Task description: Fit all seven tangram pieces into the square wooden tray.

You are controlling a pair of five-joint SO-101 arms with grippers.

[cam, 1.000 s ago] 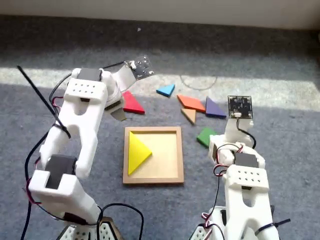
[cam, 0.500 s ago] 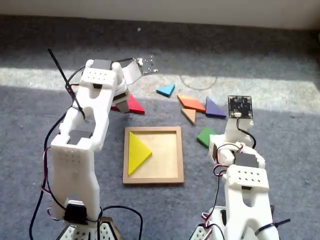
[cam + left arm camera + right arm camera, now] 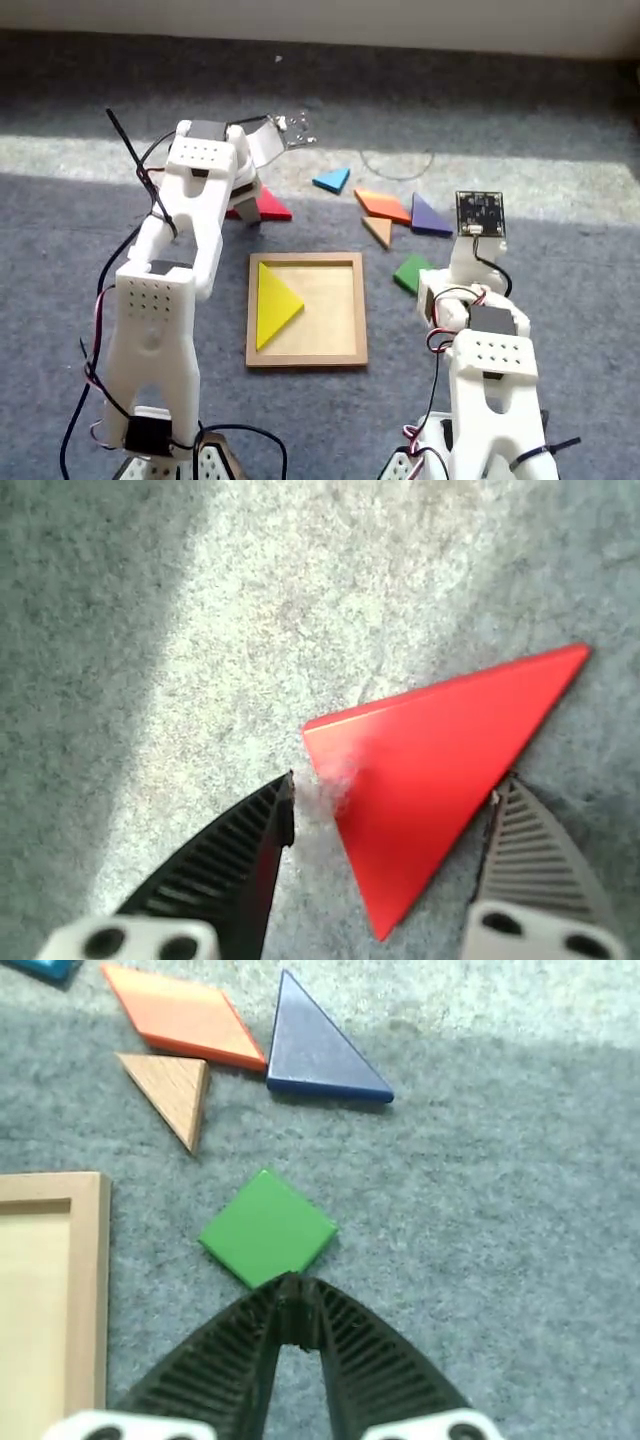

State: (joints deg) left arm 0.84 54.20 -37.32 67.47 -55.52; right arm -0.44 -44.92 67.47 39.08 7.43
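Observation:
The square wooden tray [image 3: 305, 260] lies in the middle of the grey carpet with a yellow triangle [image 3: 275, 303] in its left half. My left gripper [image 3: 390, 795] is open and low over the red triangle [image 3: 440, 760], one finger on either side of it. In the high view the left arm [image 3: 200, 170] covers part of that red triangle [image 3: 268, 206]. My right gripper [image 3: 292, 1288] is shut and empty, just short of the green square [image 3: 268, 1227].
Beyond the tray lie a small blue triangle [image 3: 332, 181], an orange parallelogram [image 3: 383, 205], a purple triangle [image 3: 428, 215] and a wooden triangle [image 3: 379, 231]. The green square [image 3: 411, 272] is right of the tray. A thin wire loop [image 3: 398, 165] lies on the carpet farther back.
The left arm has stretched out away from its base and brought its gripper down over the red triangle. The right arm and the other loose pieces have not moved.

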